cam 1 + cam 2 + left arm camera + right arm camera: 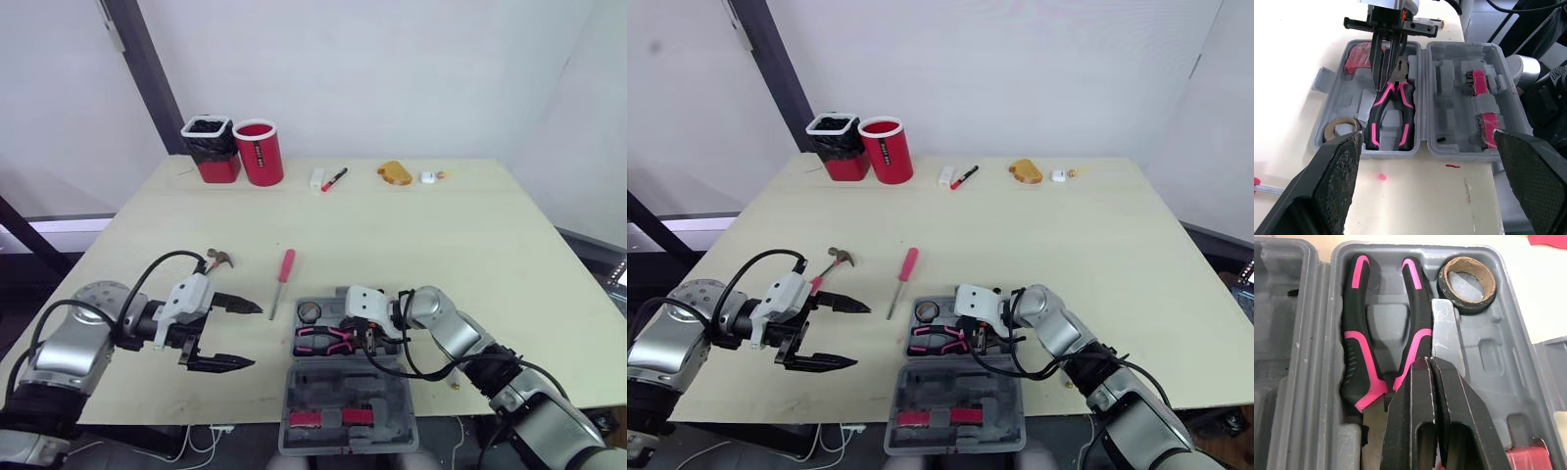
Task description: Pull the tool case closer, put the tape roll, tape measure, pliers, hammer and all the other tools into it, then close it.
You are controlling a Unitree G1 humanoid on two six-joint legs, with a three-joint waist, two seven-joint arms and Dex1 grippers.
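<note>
Right claw (1426, 363), fingers together, rests its tips on the pliers (1356, 342), which lie in the tool case (348, 421) beside the tape roll (1467, 308). I judge I'm seating them, so I'd press straight down at the joint, lightly, until the handles drop into their recess. Left claw (255, 336) hangs spread near the hammer (217, 259) on the table (441, 225).

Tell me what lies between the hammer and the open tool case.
The pink-handled screwdriver lies between the hammer and the tool case, apart from both; the left eye view shows it.
</note>
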